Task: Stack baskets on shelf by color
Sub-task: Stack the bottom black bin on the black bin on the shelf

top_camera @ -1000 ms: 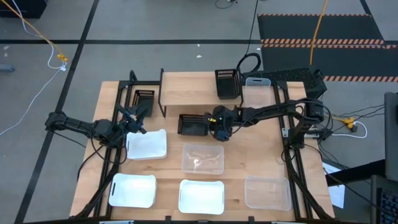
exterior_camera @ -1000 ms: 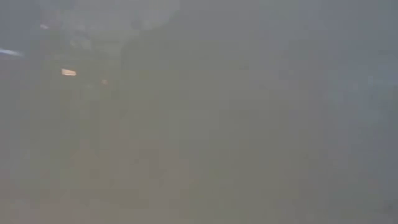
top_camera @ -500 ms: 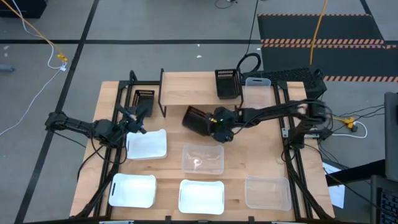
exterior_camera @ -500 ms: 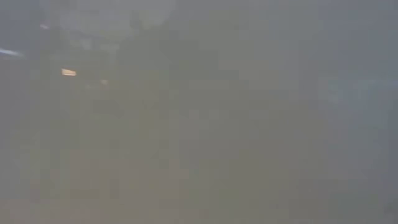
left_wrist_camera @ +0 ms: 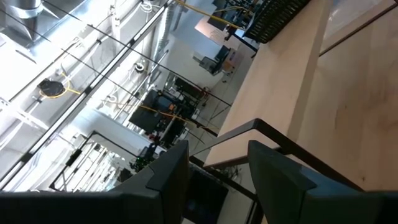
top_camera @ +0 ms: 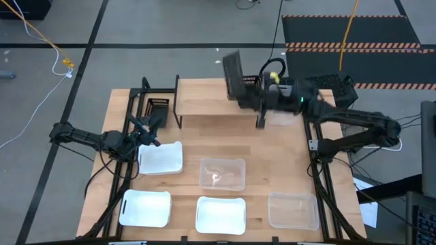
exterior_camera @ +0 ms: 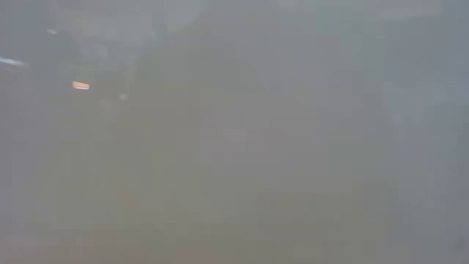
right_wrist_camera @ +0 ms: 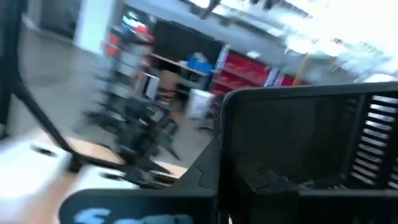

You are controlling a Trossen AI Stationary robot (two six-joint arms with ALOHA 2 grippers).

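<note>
Grey floor with black tape lines surrounds the wooden table [top_camera: 286,170], where the shelf [top_camera: 211,102] stands toward twelve o'clock. At the shelf's one o'clock end the right gripper [top_camera: 257,95] is clamped on a black slatted basket [top_camera: 235,76], holding it tilted in the air above the shelf's back edge; the right wrist view shows the basket's slats [right_wrist_camera: 323,149] close ahead. Another black basket [top_camera: 157,107] sits beside the shelf at ten o'clock. The left gripper [top_camera: 146,129] hangs just beside a white basket [top_camera: 161,157] at nine o'clock, its fingers [left_wrist_camera: 168,177] parted on nothing. Two more white baskets [top_camera: 145,208] [top_camera: 220,214] and two clear baskets [top_camera: 221,173] [top_camera: 293,210] lie toward six o'clock.
</note>
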